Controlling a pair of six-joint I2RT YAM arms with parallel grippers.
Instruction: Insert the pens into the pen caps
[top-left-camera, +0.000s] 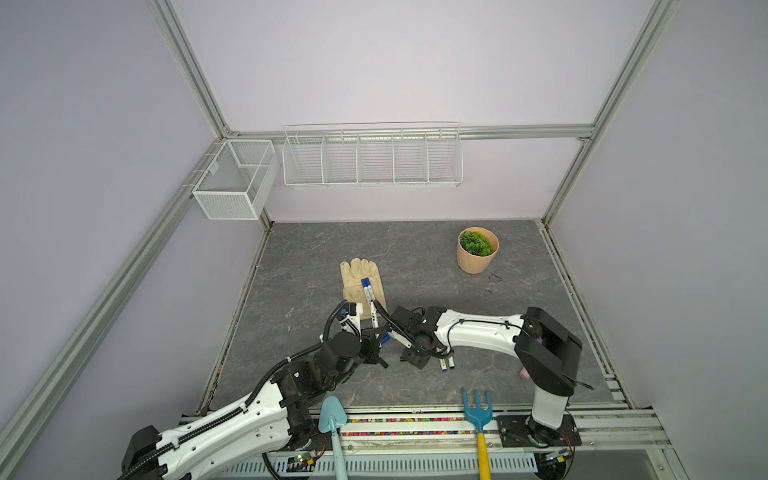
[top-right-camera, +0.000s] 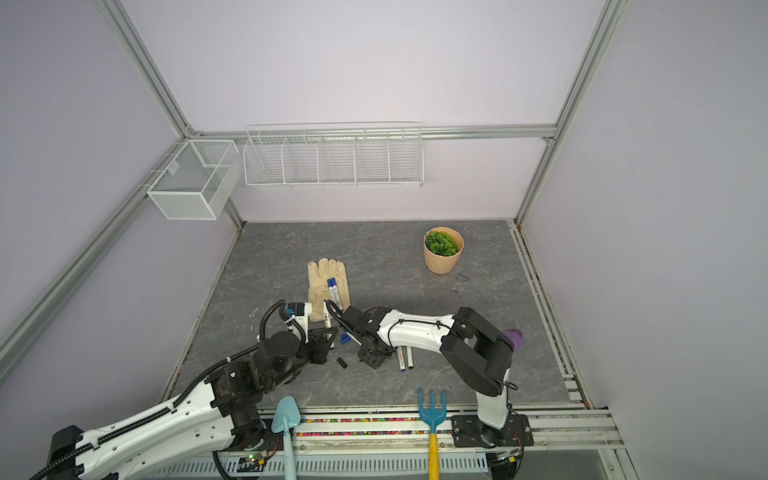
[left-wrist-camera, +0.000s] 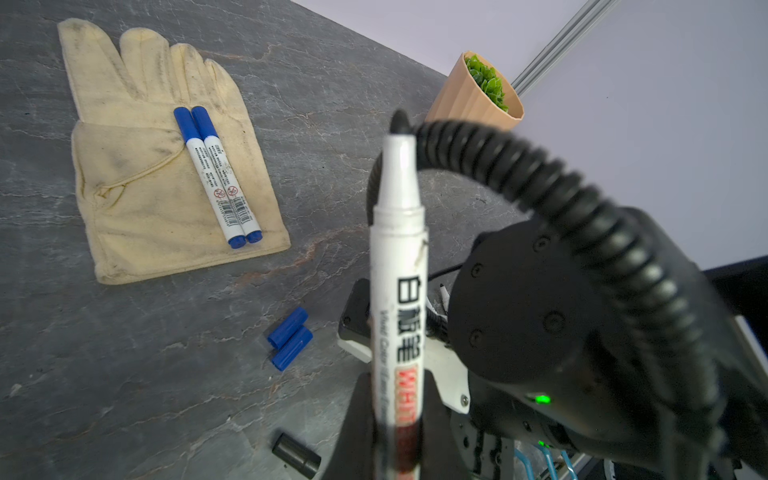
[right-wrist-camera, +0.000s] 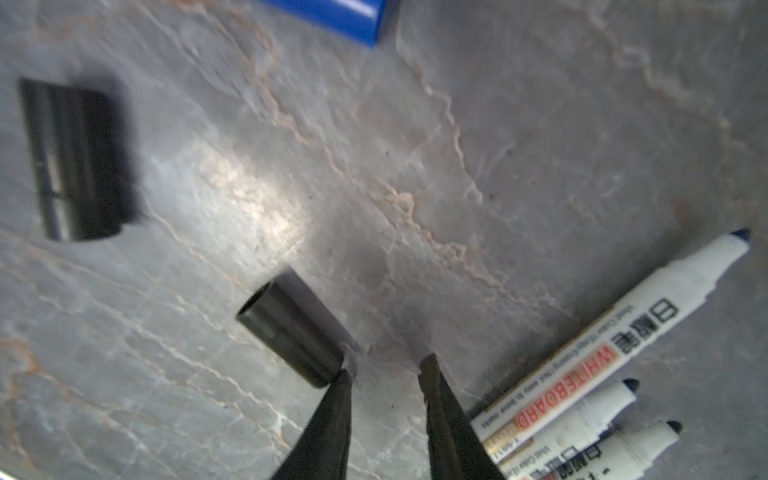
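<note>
On the surface (right-wrist-camera: 498, 124), a black cap (right-wrist-camera: 293, 328) lies just outside the right tool (right-wrist-camera: 386, 370), whose jaws stand parted and empty. Better to shift sideways and straddle it before closing. Meanwhile the left tool (left-wrist-camera: 397, 419) clamps an uncapped pen (left-wrist-camera: 397, 257).

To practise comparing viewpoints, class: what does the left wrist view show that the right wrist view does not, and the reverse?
Only left wrist: the glove bearing two capped pens, the potted plant, the left pincer gripping an uncapped pen. Only right wrist: the open right pincer, three uncapped pens lying together. Both: grey tabletop, a loose blue cap, a black cap.
</note>
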